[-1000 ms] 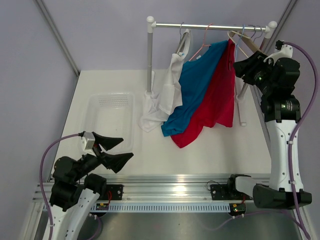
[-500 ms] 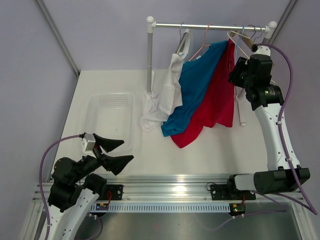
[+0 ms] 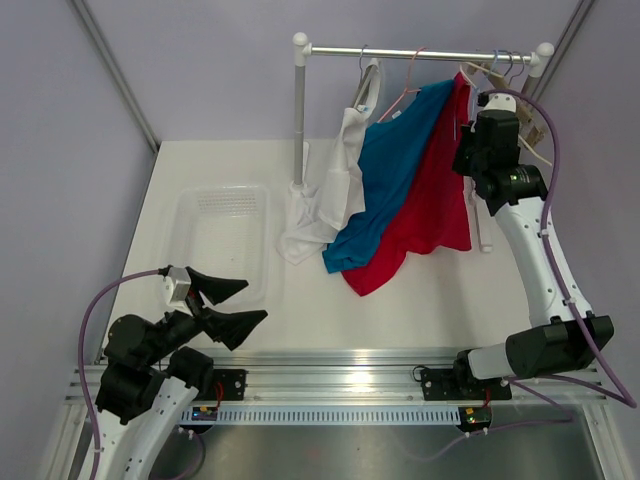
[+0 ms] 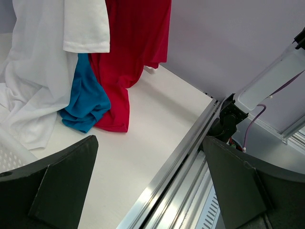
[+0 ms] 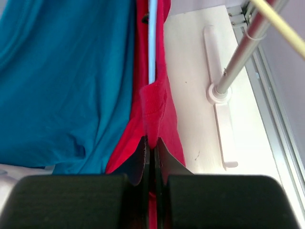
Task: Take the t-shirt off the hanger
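Observation:
A red t-shirt [image 3: 440, 200] hangs on a pale blue hanger [image 5: 152, 43] at the right end of the rail [image 3: 420, 52], its hem draped on the table. My right gripper [image 3: 466, 150] is at the shirt's right edge, just below the rail. In the right wrist view the right gripper [image 5: 151, 143] is shut on a fold of the red t-shirt [image 5: 155, 102], directly under the hanger's arm. My left gripper [image 3: 235, 300] stands wide open near its base, far from the rack. The left gripper [image 4: 148, 140] holds nothing, and the red t-shirt [image 4: 133, 38] shows beyond it.
A blue t-shirt [image 3: 395, 170] and a white t-shirt [image 3: 330, 190] hang left of the red one. A clear plastic basket [image 3: 225, 240] sits at the table's left. The rack's right post and foot [image 5: 221, 119] stand close beside my right gripper, with a wooden hanger [image 5: 281, 24] above.
My right arm has swung left to the red t-shirt's edge and its jaws have shut on the fabric. The left arm has not moved.

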Controlling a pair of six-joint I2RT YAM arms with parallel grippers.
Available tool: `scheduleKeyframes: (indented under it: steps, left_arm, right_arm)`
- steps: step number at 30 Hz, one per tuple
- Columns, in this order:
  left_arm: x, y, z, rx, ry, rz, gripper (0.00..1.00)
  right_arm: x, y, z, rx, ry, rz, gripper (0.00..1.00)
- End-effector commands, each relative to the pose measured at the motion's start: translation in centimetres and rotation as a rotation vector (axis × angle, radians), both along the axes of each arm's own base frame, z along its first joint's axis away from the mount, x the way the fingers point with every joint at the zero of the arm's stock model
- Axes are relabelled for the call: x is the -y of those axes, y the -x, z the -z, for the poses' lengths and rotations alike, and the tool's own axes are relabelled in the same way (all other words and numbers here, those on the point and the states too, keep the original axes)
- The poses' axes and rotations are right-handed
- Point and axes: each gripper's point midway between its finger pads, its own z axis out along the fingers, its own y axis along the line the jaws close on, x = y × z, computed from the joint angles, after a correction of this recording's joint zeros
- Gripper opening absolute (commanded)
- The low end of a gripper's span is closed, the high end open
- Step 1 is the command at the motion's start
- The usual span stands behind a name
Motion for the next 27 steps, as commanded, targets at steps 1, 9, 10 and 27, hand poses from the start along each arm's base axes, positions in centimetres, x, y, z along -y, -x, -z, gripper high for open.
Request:
scheduleKeyframes:
  steps: [1,9,10,27]
  left_arm:
    - [0.1,0.0,-0.8,0.018,0.013,0.003,0.99]
    - [0.1,-0.1,-0.6,0.010,0.010,-0.002,0.99]
    - [0.1,-0.2,-0.5,0.008,0.009,-0.002,0.99]
    - [0.2,-0.6,-0.3,-0.011,0.002,-0.006,0.99]
  right_arm:
    - [-0.8,-0.1,-3.1,0.094,0.092,-0.023,0.00]
    - [-1.4,0.4,-8.4,0.298,0.131,-0.064,0.00]
    - [-1.6,0.5,-8.6,0.313,0.131,-0.075,0.00]
    - [-3.0,2.7,-4.0,0.379,0.110,-0.122,0.00]
